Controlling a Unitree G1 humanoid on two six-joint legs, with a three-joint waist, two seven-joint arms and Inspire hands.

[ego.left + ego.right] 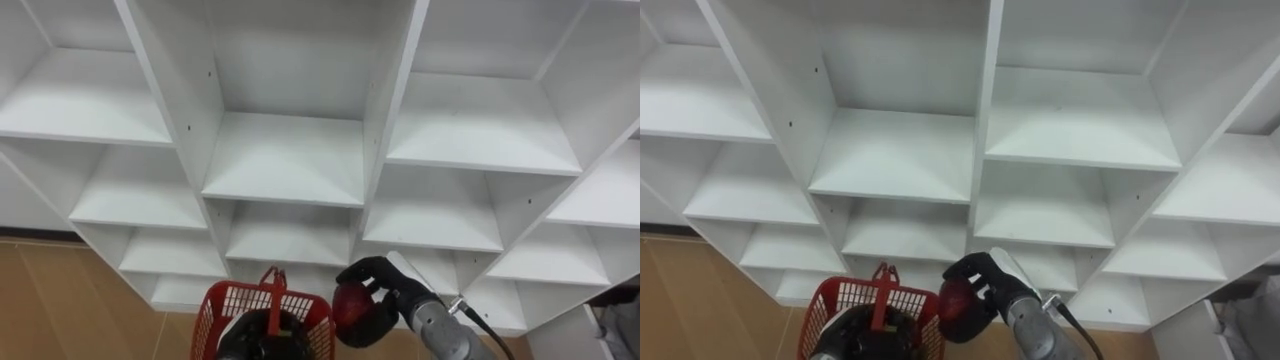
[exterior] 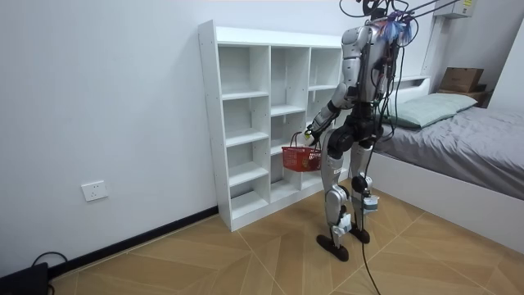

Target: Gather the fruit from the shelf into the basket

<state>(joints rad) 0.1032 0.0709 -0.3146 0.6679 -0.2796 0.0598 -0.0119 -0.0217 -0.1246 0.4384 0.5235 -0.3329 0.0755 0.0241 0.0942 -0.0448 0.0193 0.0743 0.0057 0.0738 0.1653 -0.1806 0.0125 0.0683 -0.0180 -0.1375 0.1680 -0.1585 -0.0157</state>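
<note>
Nearest: right hand [image 1: 392, 290] curled round 1 round, dark-red fruit [image 1: 350, 306], held just right of the red plastic mesh basket [image 1: 228, 293]. We judge the fruit light, firm, smooth-skinned and bruisable; a wrap round its middle suits. Basket: a dark shape shows through the mesh, contents unreadable; the left hand is closed on the handle. Beyond: white wooden closet [image 1: 285, 160], visible compartments bare.

a home bedroom: bed [image 2: 467, 135] with pillow [image 2: 430, 106] beside white shelving [image 2: 262, 123].
</note>
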